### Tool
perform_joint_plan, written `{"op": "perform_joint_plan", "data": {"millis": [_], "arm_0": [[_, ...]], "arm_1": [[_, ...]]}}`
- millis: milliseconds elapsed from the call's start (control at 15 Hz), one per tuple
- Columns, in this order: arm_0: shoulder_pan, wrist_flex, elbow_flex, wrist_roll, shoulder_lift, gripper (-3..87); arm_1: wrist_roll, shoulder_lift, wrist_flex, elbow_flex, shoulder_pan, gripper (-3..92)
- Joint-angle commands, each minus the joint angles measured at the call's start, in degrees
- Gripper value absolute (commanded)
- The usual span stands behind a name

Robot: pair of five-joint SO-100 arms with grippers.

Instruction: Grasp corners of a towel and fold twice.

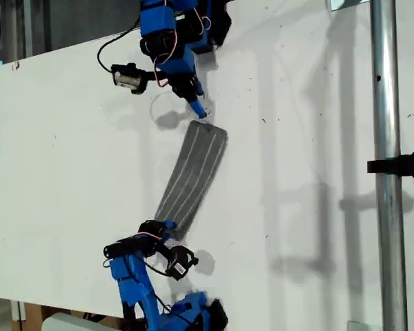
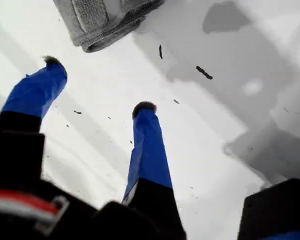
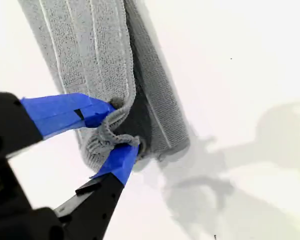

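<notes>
The towel (image 1: pixel 193 176), dark grey with thin white stripes, lies folded into a long narrow strip slanting across the white worktop (image 1: pixel 69 158).

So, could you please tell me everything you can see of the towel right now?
The towel is dark grey terry-looking cloth with thin white parallel stripes, folded into a long narrow strip lying flat and slanted on the white table. Layered edges show at both ends. My second pincer is closed on a bunched corner at one end, in the exterior view the lower one. My first pincer is open just short of the other end, not touching it.
</notes>
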Motion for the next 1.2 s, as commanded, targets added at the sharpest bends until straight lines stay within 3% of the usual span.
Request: {"op": "perform_joint_plan", "data": {"millis": [0, 200, 333, 600, 733, 800, 867, 1000, 1133], "arm_0": [[3.16, 3.87, -3.6, -1.05, 11.51, 8.6], [8.7, 2.99, 4.39, -1.58, 28.83, 8.5], [6.15, -3.6, 16.96, -2.02, 32.7, 8.5], [2.46, -9.32, 14.15, 0.79, 13.1, 8.9], [1.93, -6.86, 2.2, 2.2, 2.02, 7.9], [1.85, -3.43, -5.54, 2.29, -1.23, 19.2], [1.76, -0.7, -12.04, 2.29, -2.2, 37.3], [-0.26, 1.93, -23.64, 9.67, -3.69, 47.1], [-5.71, 5.01, -30.41, 13.18, -5.27, 47.9]], "arm_1": [[2.29, 12.83, 7.73, 0.88, 0.97, 30.9], [7.12, 27.42, 11.69, 4.75, -2.55, 32.5], [7.65, 26.28, 11.6, 4.66, -2.72, 33.8], [8.61, 27.16, 11.34, 4.66, -3.96, 33.4], [8.96, 27.16, 11.16, 4.66, -4.48, 33.2], [9.05, 27.16, 11.16, 4.66, -4.75, 33.2], [9.23, 27.25, 11.16, 4.66, -5.01, 33.3], [9.4, 27.25, 10.9, 4.83, -5.1, 32.9], [9.4, 27.33, 10.55, 4.83, -5.27, 32.6]]}}
